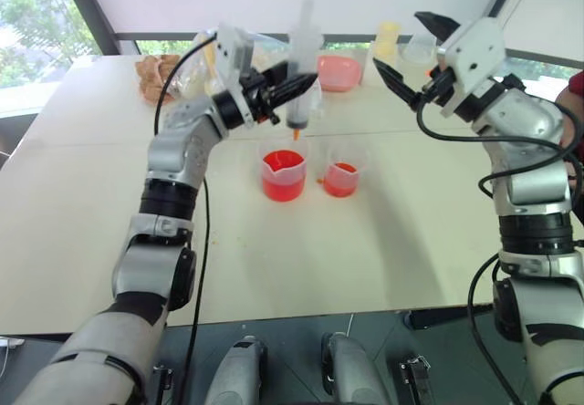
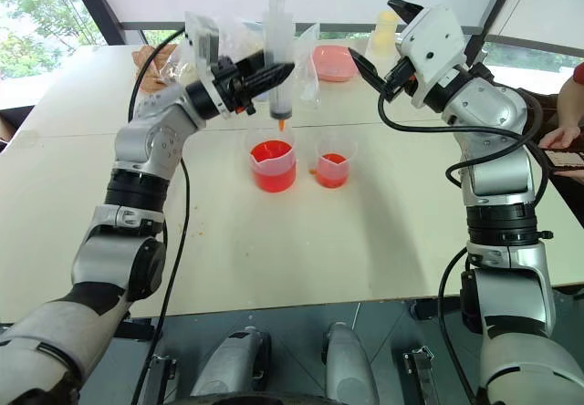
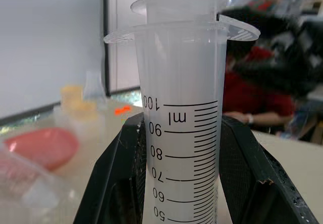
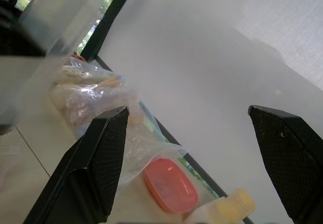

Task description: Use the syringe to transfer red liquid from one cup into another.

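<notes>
My left gripper (image 1: 297, 86) is shut on the syringe (image 1: 304, 63) and holds it upright, plunger end up. Its orange tip (image 1: 297, 131) hangs just above the larger cup (image 1: 283, 175), which holds red liquid (image 1: 282, 161). The smaller cup (image 1: 340, 179) stands right beside it, also with red liquid at the bottom. In the left wrist view the black fingers (image 3: 118, 178) clamp the graduated barrel (image 3: 181, 148), which looks clear with no red in it. My right gripper (image 2: 374, 31) is open and empty, raised to the right of the syringe.
At the back of the table (image 1: 82, 195) are a pink dish (image 1: 339, 72), a plastic bag with bread (image 1: 173, 72) and a yellow-capped bottle (image 1: 388, 38). A person in red sits at the right edge, hands off the table.
</notes>
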Controlling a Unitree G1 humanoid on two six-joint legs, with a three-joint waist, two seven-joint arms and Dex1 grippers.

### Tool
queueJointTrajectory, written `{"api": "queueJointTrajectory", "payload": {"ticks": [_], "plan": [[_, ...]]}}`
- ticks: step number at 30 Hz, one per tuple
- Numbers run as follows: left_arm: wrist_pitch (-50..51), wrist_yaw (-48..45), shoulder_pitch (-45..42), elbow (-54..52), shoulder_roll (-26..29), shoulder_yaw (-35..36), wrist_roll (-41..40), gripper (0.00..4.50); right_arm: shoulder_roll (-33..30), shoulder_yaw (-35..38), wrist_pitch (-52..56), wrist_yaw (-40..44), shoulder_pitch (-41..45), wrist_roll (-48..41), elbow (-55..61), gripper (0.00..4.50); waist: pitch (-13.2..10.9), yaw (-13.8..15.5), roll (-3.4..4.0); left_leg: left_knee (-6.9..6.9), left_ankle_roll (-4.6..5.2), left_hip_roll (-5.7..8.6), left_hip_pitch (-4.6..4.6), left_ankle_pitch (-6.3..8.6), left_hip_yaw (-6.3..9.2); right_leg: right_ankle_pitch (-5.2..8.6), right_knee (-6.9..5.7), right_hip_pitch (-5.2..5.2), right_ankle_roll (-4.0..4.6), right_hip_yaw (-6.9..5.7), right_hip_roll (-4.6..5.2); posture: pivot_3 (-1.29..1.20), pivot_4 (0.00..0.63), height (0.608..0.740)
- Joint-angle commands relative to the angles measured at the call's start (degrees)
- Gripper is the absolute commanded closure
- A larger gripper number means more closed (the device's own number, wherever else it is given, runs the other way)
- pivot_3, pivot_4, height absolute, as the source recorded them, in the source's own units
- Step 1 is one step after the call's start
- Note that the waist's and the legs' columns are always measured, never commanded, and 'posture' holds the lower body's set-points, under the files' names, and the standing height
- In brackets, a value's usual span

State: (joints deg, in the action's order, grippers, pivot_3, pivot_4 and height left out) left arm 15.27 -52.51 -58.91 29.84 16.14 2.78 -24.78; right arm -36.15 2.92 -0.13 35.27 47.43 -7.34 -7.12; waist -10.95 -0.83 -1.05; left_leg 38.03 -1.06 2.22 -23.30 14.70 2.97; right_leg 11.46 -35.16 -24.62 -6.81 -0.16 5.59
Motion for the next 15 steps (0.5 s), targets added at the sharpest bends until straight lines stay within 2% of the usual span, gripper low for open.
{"api": "queueJointTrajectory", "payload": {"ticks": [1,15], "plan": [[-1.26,-2.28,0.26,-1.48,0.53,-0.63,0.92,3.06,1.5,-0.23,-1.62,-0.58,2.18,0.51,0.87,0.56,0.0,0.1,0.0,0.0,0.0,0.0,-0.01,0.0,0.01,0.0,0.01,0.0,0.0,0.0,0.0,0.0,0.15,0.74],[-3.45,-6.18,3.82,-1.68,0.48,-3.14,4.6,3.06,7.6,-4.28,-5.77,0.92,4.09,1.5,-2.73,0.56,0.0,-0.02,0.01,0.0,0.0,0.0,0.0,0.0,0.02,0.0,-0.01,-0.01,0.0,0.0,0.0,0.0,0.15,0.74]]}}
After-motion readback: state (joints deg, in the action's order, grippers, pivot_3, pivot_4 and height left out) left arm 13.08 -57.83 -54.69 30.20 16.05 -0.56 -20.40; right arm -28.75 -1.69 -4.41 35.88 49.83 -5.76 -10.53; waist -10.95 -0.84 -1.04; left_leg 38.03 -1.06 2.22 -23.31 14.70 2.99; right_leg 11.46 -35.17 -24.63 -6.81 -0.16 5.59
